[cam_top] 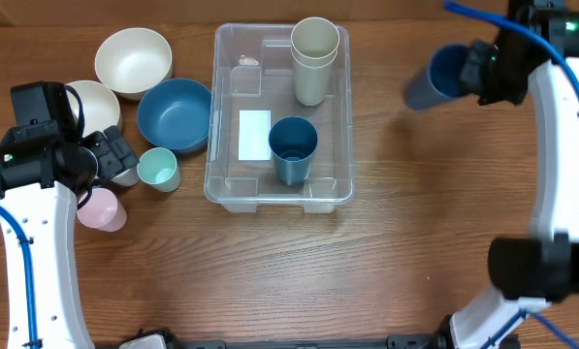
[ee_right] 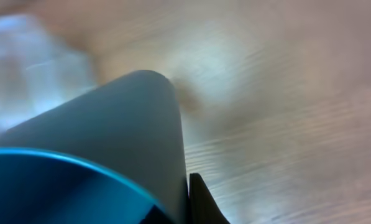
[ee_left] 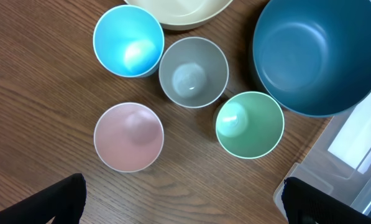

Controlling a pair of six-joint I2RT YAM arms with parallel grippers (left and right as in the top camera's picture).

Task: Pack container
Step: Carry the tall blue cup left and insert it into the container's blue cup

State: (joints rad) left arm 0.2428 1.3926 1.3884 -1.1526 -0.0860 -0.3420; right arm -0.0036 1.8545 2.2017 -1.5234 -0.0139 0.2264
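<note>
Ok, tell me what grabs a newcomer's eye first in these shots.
The clear container in the middle of the table stands out first, with a dark blue cup and a stack of cream cups standing inside it. At the top right, the right hand grips a second dark blue cup, tilted. On the left, a pink cup, a mint cup and a blue bowl sit close together.
</note>
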